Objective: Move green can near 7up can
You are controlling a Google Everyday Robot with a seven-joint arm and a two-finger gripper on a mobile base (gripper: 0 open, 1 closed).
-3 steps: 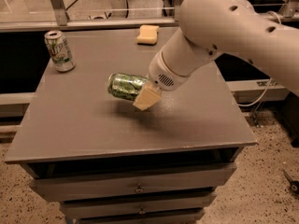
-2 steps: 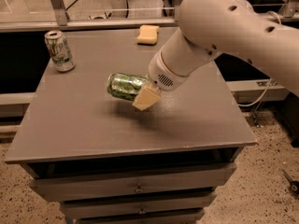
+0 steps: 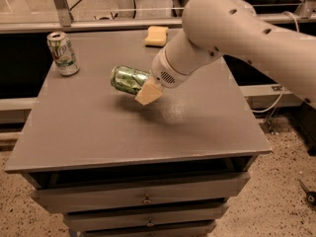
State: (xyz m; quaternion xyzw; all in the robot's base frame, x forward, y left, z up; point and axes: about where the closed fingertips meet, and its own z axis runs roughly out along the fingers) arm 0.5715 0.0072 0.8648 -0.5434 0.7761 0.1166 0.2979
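The green can, with a dark green and pale patterned print, lies on its side in the middle of the grey table, held a little above or on the surface. My gripper is shut on its right end; one tan finger pad shows in front of the can. The 7up can, white with a green logo, stands upright at the table's far left corner, well apart from the green can. The big white arm comes in from the right.
A yellow sponge lies at the table's far edge, behind the arm. The table has drawers below its front edge. A glass partition runs behind the table. Speckled floor lies to the right.
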